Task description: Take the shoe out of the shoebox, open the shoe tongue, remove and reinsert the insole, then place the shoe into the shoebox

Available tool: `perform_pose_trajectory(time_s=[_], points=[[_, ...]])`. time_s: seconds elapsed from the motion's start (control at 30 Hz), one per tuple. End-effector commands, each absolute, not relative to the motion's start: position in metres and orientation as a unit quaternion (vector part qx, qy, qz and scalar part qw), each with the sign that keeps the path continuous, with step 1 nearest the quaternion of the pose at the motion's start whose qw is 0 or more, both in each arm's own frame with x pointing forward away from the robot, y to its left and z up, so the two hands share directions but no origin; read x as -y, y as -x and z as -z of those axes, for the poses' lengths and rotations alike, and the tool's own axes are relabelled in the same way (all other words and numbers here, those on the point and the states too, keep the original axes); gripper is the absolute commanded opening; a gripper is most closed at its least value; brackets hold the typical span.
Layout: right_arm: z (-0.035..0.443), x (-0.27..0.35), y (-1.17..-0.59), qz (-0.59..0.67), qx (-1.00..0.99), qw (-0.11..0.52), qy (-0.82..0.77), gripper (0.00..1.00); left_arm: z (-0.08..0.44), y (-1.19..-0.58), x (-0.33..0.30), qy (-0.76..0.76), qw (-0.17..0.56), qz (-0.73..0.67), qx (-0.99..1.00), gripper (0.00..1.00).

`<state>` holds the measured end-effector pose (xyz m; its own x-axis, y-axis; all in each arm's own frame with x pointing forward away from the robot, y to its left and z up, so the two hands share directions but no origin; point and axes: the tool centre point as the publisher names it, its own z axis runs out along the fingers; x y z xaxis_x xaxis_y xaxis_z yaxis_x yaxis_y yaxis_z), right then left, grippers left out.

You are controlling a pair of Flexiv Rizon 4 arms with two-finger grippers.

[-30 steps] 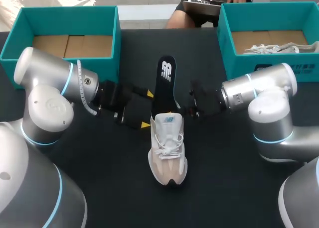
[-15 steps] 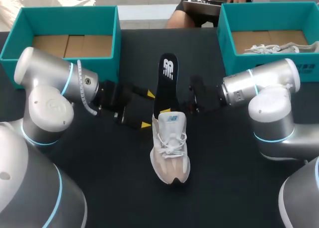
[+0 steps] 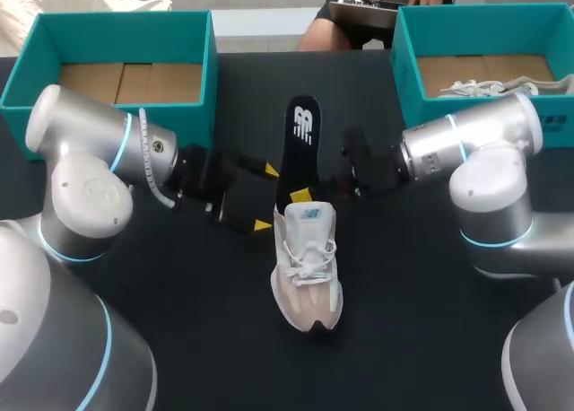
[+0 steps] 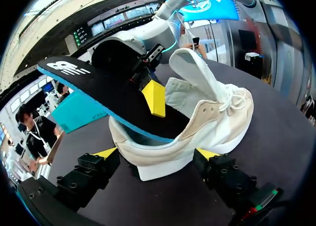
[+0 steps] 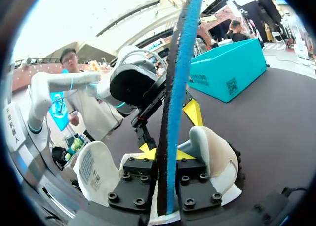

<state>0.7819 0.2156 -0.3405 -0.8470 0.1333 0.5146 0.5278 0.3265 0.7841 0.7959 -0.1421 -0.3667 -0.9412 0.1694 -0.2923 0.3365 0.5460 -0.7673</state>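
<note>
Change: the right arm's wrist has lifted slightly toward the far side. The shoe's toe has swung a little to the right. The insole's far end sits a touch farther away than a second ago. The left arm has not moved.
Shoe: the shoe (image 3: 306,281) stands upright on its sole at the table's middle, outside both boxes.
Shoe axis: it runs near to far, toe toward the near edge, heel toward the far side, tongue standing up.
Insole: the black insole (image 3: 300,146) rises out of the shoe's opening and slants away to the far side, logo end highest.
Right gripper: the right gripper (image 3: 305,194) comes in from the right at the heel, fingers pinched on the insole's edge.
Left gripper: the left gripper (image 3: 265,196) is at the heel's left with its fingers spread wide. The heel is just ahead between them and is not clamped.
Around: a teal shoebox (image 3: 36,43) stands at far left with a cardboard floor. A second teal box (image 3: 408,79) at far right holds another pale shoe (image 3: 489,88).
In the way: both grippers crowd the heel, one on either side.
</note>
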Motion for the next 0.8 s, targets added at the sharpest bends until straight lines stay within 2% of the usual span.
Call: perform_pose_trajectory(time_s=[0.03, 0.33, 0.53, 0.63, 0.8], points=[[0.345, -0.216, -0.777, 0.532, 0.795, 0.194, 0.215, 0.0, 0.367, -0.796, 0.142, -0.145, 0.092, 0.453, -0.875, 1.0], [0.374, -0.217, -0.753, 0.492, 0.794, 0.249, 0.257, 0.0, 0.367, -0.796, 0.142, -0.145, 0.092, 0.453, -0.875, 1.0], [0.37, -0.215, -0.751, 0.494, 0.794, 0.239, 0.261, 0.0, 0.367, -0.796, 0.142, -0.145, 0.092, 0.453, -0.875, 1.0], [0.362, -0.212, -0.756, 0.495, 0.799, 0.225, 0.258, 0.18, 0.367, -0.796, 0.142, -0.145, 0.092, 0.453, -0.875, 1.0], [0.351, -0.21, -0.762, 0.497, 0.805, 0.205, 0.252, 0.24, 0.367, -0.796, 0.142, -0.145, 0.092, 0.453, -0.875, 1.0]])
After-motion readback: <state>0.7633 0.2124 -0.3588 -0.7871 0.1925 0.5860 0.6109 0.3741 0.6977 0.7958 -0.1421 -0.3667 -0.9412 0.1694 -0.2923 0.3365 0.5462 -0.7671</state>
